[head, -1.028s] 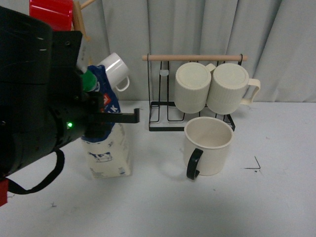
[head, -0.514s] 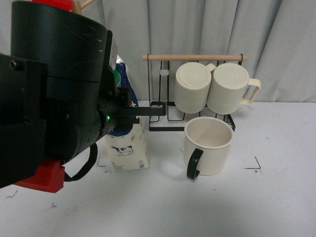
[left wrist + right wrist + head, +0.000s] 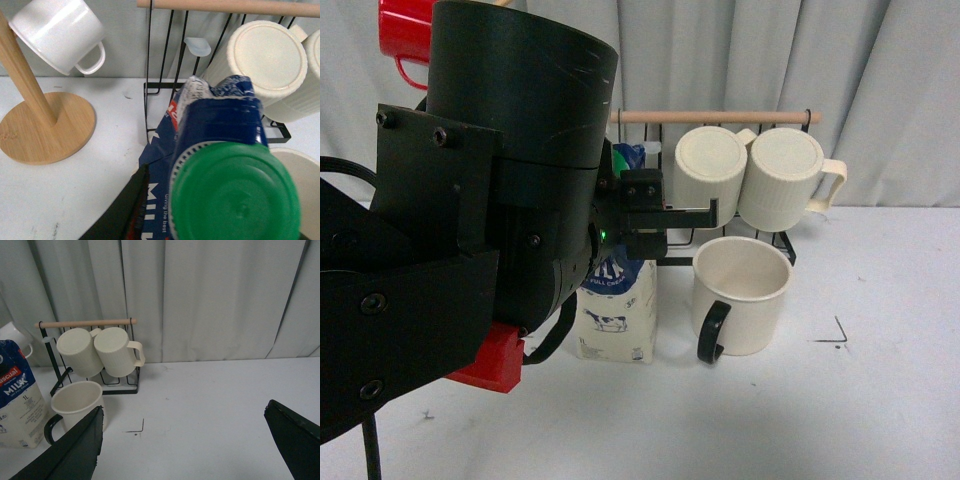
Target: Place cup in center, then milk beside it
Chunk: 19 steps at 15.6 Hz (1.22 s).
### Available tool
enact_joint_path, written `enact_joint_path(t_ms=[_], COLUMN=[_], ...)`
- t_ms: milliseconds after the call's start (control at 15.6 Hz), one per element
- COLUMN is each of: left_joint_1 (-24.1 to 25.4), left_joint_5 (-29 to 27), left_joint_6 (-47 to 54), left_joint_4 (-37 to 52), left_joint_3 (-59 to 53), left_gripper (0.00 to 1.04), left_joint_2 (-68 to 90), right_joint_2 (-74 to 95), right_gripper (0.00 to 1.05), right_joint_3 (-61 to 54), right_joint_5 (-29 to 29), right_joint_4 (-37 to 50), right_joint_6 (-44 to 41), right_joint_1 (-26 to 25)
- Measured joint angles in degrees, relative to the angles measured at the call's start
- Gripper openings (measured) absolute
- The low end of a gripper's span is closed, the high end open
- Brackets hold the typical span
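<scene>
The cup (image 3: 742, 295) is a wide cream mug with a black handle, upright on the white table in front of the rack. The milk (image 3: 615, 315), a carton with a blue top and a cow picture on its cream base, stands upright just left of the cup, with a small gap between them. My left gripper (image 3: 680, 215) is shut on the carton's top. In the left wrist view the green cap (image 3: 235, 195) fills the space between the jaws. My right gripper (image 3: 184, 409) hangs open and empty over bare table, right of the cup (image 3: 75, 400) and the milk (image 3: 17, 400).
A black wire rack (image 3: 715, 117) with a wooden rod holds two ribbed cream mugs (image 3: 710, 175) right behind the cup. A small white mug (image 3: 57, 30) hangs on a wooden stand (image 3: 45, 125) at the back left. A red mug (image 3: 405, 30) is above it.
My left arm has carried the milk to the right, from the table's left side to a spot close beside the cup. The cup has not moved.
</scene>
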Motion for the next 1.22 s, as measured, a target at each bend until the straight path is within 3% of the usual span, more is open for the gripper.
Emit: enact_joint_path(t_ms=[129, 257, 386, 578, 643, 707, 771, 835, 900, 964, 1028, 1092, 1221], left_joint_1=[-0.2, -0.6, -0.6, 1.8, 0.8, 0.4, 2.7, 6.3, 8.8, 13.3, 15.5, 16.8, 19.5], left_joint_5=[0.7, 6.4, 9.6, 26.1, 21.2, 8.9, 1.1, -1.7, -0.1, 5.1, 7.1, 8.6, 11.2], left_joint_6=[0.1, 1.9, 3.6, 12.1, 13.1, 13.6, 13.6, 13.6, 13.6, 13.6, 13.6, 13.5, 13.6], left_joint_4=[-0.6, -3.1, -5.3, -15.1, -6.0, 6.0, 9.7, 8.9, 7.3, 3.1, 0.6, 2.8, -0.3], left_joint_3=[-2.0, -8.4, -11.3, -27.2, -30.1, -32.5, -36.7, -39.7, -41.2, -43.7, -44.9, -46.2, -48.3], left_gripper=[0.65, 0.90, 0.99, 0.98, 0.94, 0.81, 0.70, 0.59, 0.47, 0.21, 0.08, 0.01, 0.02], left_joint_2=[-2.5, -11.0, -15.4, -39.3, -42.0, -42.9, -45.2, -48.8, -52.9, -60.3, -63.5, -64.4, -67.4], right_joint_2=[0.0, 0.0, 0.0, 0.0, 0.0, 0.0, 0.0, 0.0, 0.0, 0.0, 0.0, 0.0, 0.0], right_gripper=[0.98, 0.98, 0.98, 0.98, 0.98, 0.98, 0.98, 0.98, 0.98, 0.98, 0.98, 0.98, 0.98], right_joint_3=[0.0, 0.0, 0.0, 0.0, 0.0, 0.0, 0.0, 0.0, 0.0, 0.0, 0.0, 0.0, 0.0], right_joint_5=[0.0, 0.0, 0.0, 0.0, 0.0, -0.1, 0.1, 0.1, 0.0, 0.0, 0.0, 0.0, 0.0], right_joint_4=[0.0, 0.0, 0.0, 0.0, 0.0, 0.0, -0.1, 0.0, 0.0, 0.0, 0.0, 0.0, 0.0], right_joint_6=[0.0, 0.0, 0.0, 0.0, 0.0, 0.0, 0.0, 0.0, 0.0, 0.0, 0.0, 0.0, 0.0], right_joint_1=[0.0, 0.0, 0.0, 0.0, 0.0, 0.0, 0.0, 0.0, 0.0, 0.0, 0.0, 0.0, 0.0])
